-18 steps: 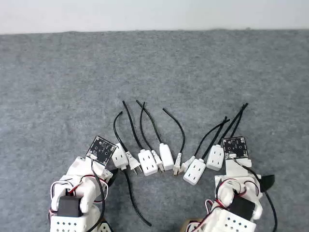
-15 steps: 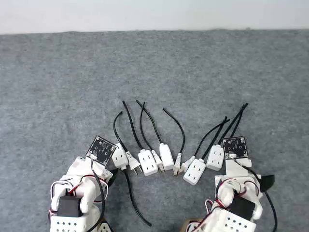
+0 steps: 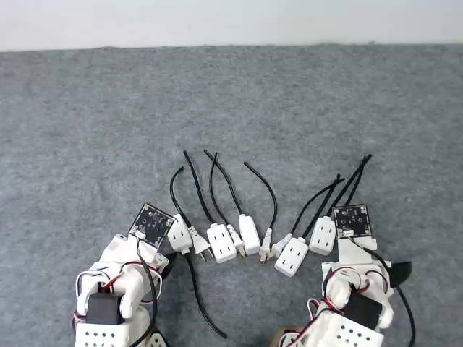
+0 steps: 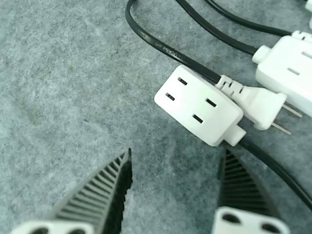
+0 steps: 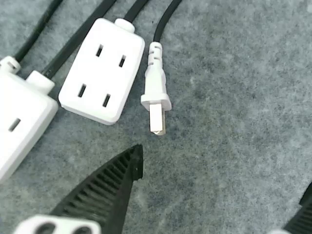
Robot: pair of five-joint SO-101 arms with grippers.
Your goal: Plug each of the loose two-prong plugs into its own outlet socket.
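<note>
Black ribbed fingers (image 4: 109,192) of my left gripper (image 4: 175,195) stand wide apart and hold nothing, low over the grey felt mat (image 4: 63,83). My right gripper (image 5: 214,204) is spread and empty too. Just ahead of my left jaws lies a white outlet socket (image 4: 200,105) with 4 slots, and a loose two-prong plug (image 4: 258,105) lies against its side. Ahead of my right jaws a second plug (image 5: 156,92) lies just beside a second socket (image 5: 102,68), with its prongs pointing towards my jaws. I judge that the step in hand is the first grasp. I should close on a plug's body across its flat sides, keep the 2 prongs free, and let my other arm hold the socket so it does not slide. Farther off, more sockets (image 3: 249,233) and black cords (image 3: 210,188) fan out. I can read no brand or writing anywhere.
</note>
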